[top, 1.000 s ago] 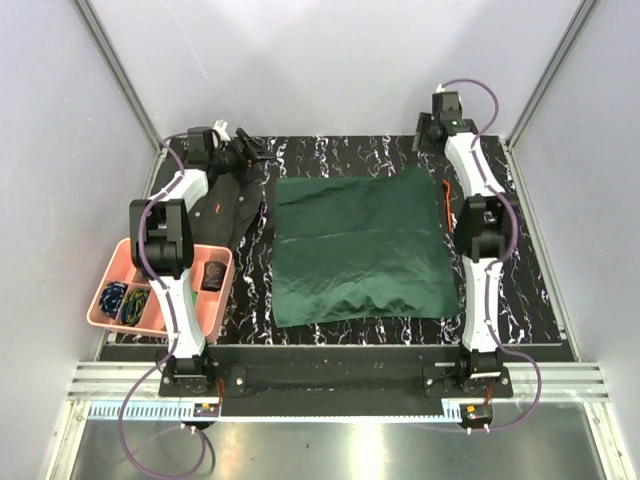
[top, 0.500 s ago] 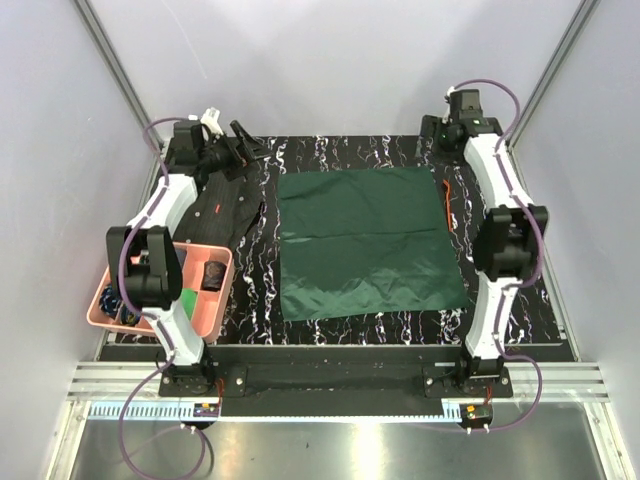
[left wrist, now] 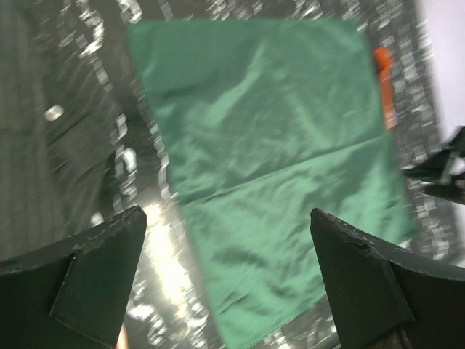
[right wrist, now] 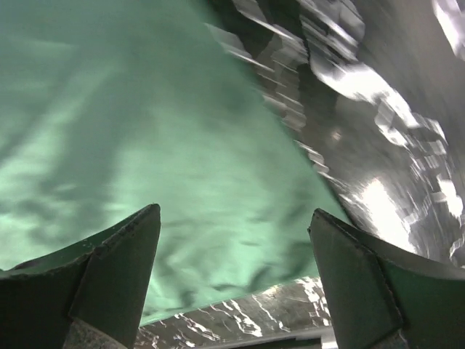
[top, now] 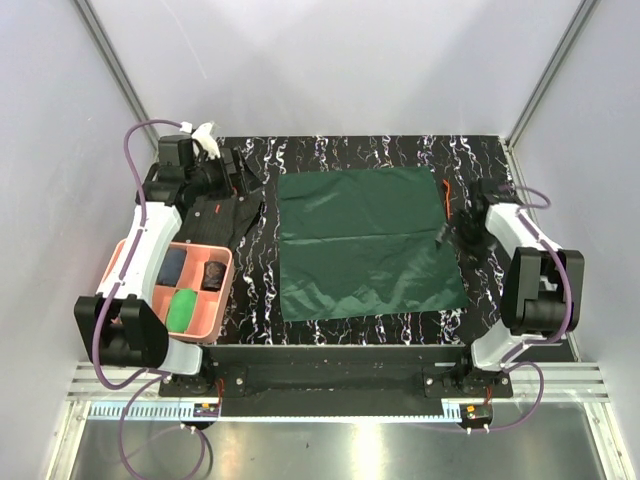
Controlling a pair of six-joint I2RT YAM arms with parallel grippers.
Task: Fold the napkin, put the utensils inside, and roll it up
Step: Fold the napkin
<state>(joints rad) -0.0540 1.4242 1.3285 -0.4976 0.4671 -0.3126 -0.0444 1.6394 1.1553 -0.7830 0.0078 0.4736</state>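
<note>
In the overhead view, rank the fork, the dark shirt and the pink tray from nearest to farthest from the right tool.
1. fork: on the right side, just beyond the right tool.
2. dark shirt: across on the left side, toward the back.
3. pink tray: at the left edge, nearer the front than the shirt.

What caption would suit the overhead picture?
Green napkin spread flat on the marbled table, orange fork beside its right edge.

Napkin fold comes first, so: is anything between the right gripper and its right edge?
Nothing visible does. The right gripper, open, is over the right edge of the green napkin; the orange fork lies farther back.
</note>
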